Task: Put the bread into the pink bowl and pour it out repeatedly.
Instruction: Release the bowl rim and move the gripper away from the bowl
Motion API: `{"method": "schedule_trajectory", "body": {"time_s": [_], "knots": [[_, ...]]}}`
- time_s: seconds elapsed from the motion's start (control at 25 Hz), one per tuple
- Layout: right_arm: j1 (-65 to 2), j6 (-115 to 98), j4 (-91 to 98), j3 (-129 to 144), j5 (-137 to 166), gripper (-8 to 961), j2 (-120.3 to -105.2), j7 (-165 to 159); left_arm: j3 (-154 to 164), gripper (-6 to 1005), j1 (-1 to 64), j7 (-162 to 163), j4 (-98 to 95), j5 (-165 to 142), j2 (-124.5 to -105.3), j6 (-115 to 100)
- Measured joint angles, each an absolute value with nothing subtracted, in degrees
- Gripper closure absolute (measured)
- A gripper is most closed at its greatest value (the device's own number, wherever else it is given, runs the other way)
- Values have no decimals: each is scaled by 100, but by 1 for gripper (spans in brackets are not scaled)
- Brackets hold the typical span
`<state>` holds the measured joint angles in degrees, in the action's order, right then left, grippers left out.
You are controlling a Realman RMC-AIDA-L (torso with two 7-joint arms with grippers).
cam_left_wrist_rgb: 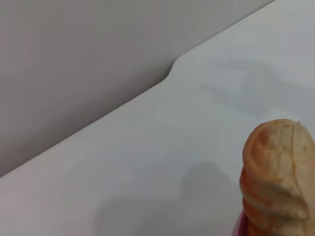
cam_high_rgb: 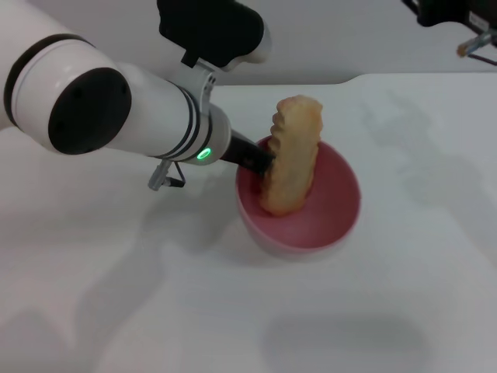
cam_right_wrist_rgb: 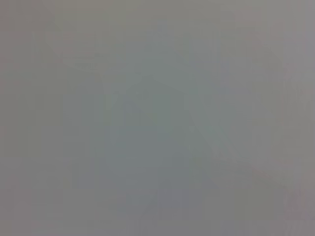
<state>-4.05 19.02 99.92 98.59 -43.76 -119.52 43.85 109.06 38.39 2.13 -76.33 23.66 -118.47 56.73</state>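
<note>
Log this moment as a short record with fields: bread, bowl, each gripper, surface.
bread: the bread stands nearly upright, lower end inside the bowl, upper end above the rim; its top also shows in the left wrist view
bowl: the pink bowl is held upright above the table
left gripper: the left gripper is at the bowl's left rim, against the bread; its grip is hidden
right gripper: the right gripper is parked at the far right, away from the bowl
surface: white table
</note>
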Motion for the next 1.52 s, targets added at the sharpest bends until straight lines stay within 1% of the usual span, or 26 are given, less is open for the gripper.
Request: {"method": "schedule_trajectory", "body": {"time_s": [0.12,0.28,0.52,0.56,0.6,0.76,0.88,1.08,1.36,1.52], "knots": [[-291,1130,9782,10303,-4377,436,-11953,4963,10806,938,3840,214,-7442,2482,-11846,5623],[-133,-596,9210,11035,-4315,436,-11969,5733,10766,938,3823,192,-7295,2637,-11836,5505],[-250,-5717,7243,12391,-4556,436,-11953,5880,10764,938,3828,157,-7261,2647,-11840,5481],[-187,-6098,7242,12455,-4836,436,-11957,5875,10764,937,3828,157,-7261,2647,-11840,5481],[-187,-6098,7242,12455,-4836,436,-11957,5875,10763,937,3835,156,-7262,2647,-11839,5482],[173,-6543,7473,12575,-6024,436,-11951,5929,10749,937,3856,154,-7273,2647,-11839,5485],[312,-6779,7206,12691,-6242,436,-11968,5934,10748,937,3895,146,-7262,2647,-11844,5481],[338,-7391,6833,13054,-7078,436,-11958,5934,10749,937,3903,142,-7257,2645,-11847,5481],[271,-7183,6524,13294,-8080,436,-11936,5922,10771,937,3903,143,-7241,2645,-11857,5481],[122,-6908,6188,13334,-8554,437,-11922,5738,10788,937,3907,144,-7194,2646,-11861,5461]]}}
